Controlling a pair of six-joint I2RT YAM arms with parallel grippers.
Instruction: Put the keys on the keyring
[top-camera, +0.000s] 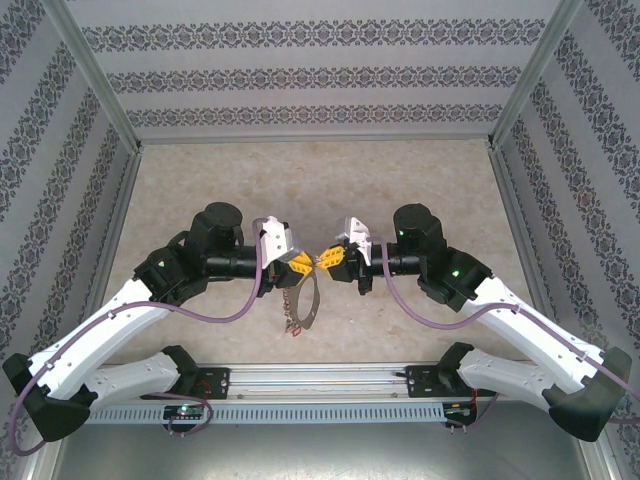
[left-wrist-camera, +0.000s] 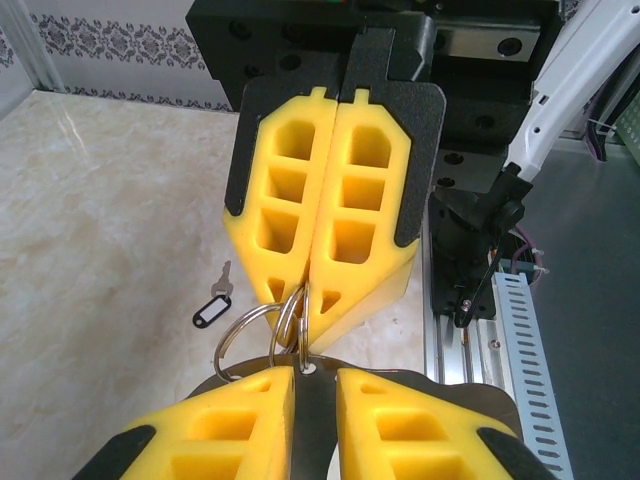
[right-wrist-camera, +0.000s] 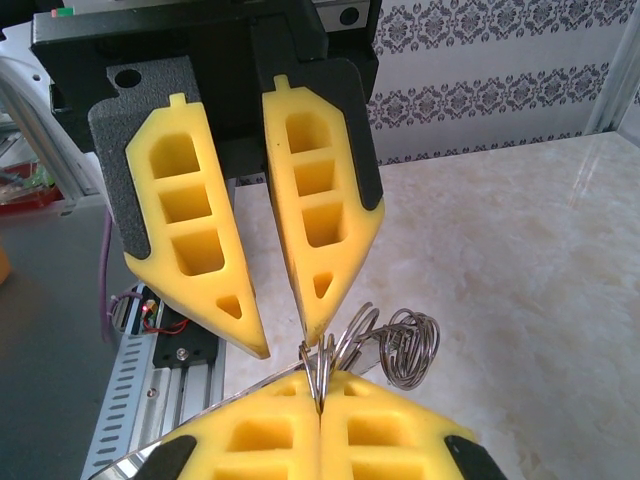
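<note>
Two grippers meeting tip to tip above the table (left-wrist-camera: 100, 250), with the keyring (top-camera: 308, 300) slung between them. From where I stand, the right gripper (right-wrist-camera: 320, 385) is clenched, its yellow pads pressed together on the thin split rings (right-wrist-camera: 405, 345) at the top of the keyring. The left gripper (left-wrist-camera: 316, 372) has its fingers partly apart with a strip of grey metal in the gap. I cannot tell whether they bear on it. The grey hoop and its fringe of wire rings sit just below the two sets of fingertips in the top view.

The black-tagged key (left-wrist-camera: 212, 310) lies flat on the table beneath the grippers, apart from the keyring, with nothing touching it.

Hazards, as I judge them:

- **Both arms are busy.** Both grippers are occupied with the keyring while the key waits below, so one would probably have to let go to fetch it. The loaded hoop could then swing or twist in the remaining grip.
- **The hold is slight.** It is a thin-wire pinch between soft foam pads (never a generous purchase), and the weight of the hanging hoop might drag the rings out.
- **A dropped hoop could cover the key.** The hoop may land on or beside the black-tagged key and bury it among the wire rings.
- **The arms could pull against each other.** That could spring a split ring sideways.
</note>
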